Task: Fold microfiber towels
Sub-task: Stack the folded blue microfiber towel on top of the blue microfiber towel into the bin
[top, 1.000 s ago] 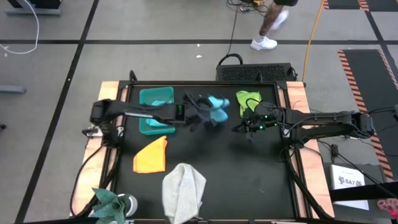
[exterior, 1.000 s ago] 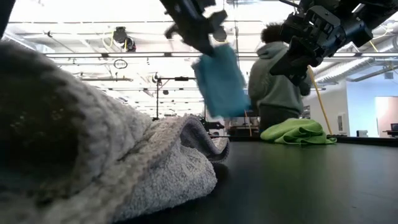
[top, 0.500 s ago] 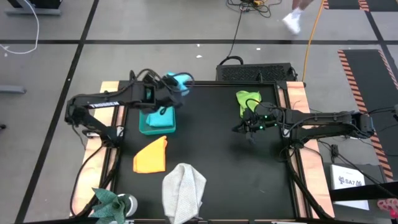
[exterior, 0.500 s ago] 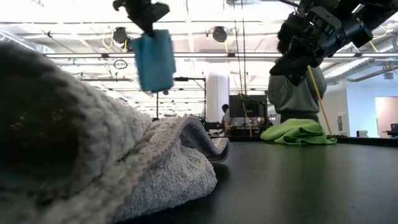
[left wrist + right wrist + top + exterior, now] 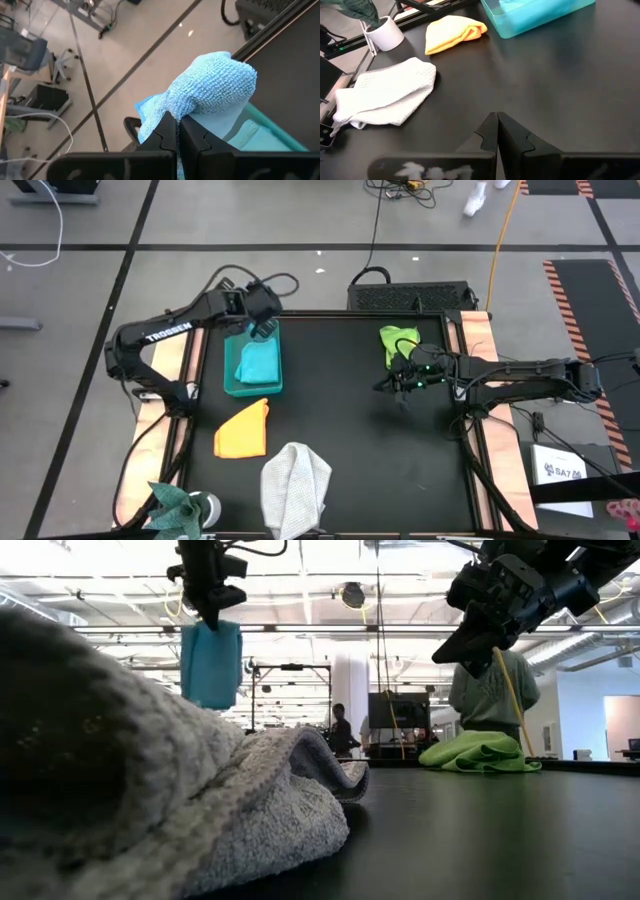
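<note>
My left gripper (image 5: 264, 323) is shut on a light blue towel (image 5: 211, 664) and hangs above the teal bin (image 5: 232, 387) at the table's far left. The towel dangles below it. An orange-yellow towel (image 5: 243, 430) lies flat in front of the bin. A light grey towel (image 5: 297, 485) lies crumpled at the near edge. A lime green towel (image 5: 398, 340) lies bunched at the far right. My right gripper (image 5: 398, 388) hangs shut and empty above the table, just in front of the green towel. My left gripper pinches a bunched part of the light blue towel (image 5: 172, 111) between its two fingers, several layers gathered together. The fingers slant down from above. The towel hangs slack below them (image 5: 211, 690), lifted clear over the bin.
A small potted plant (image 5: 180, 505) stands at the near left corner. A black box (image 5: 412, 295) sits beyond the far edge. The dark tabletop (image 5: 370, 450) lies bare between the towels. A person (image 5: 488, 690) stands in the room behind the table.
My left gripper has swung from the table's middle toward the far left edge and up, tipping further down, with the light blue towel. The towel now hangs over the teal bin. The person beyond the far edge has walked off to the right.
</note>
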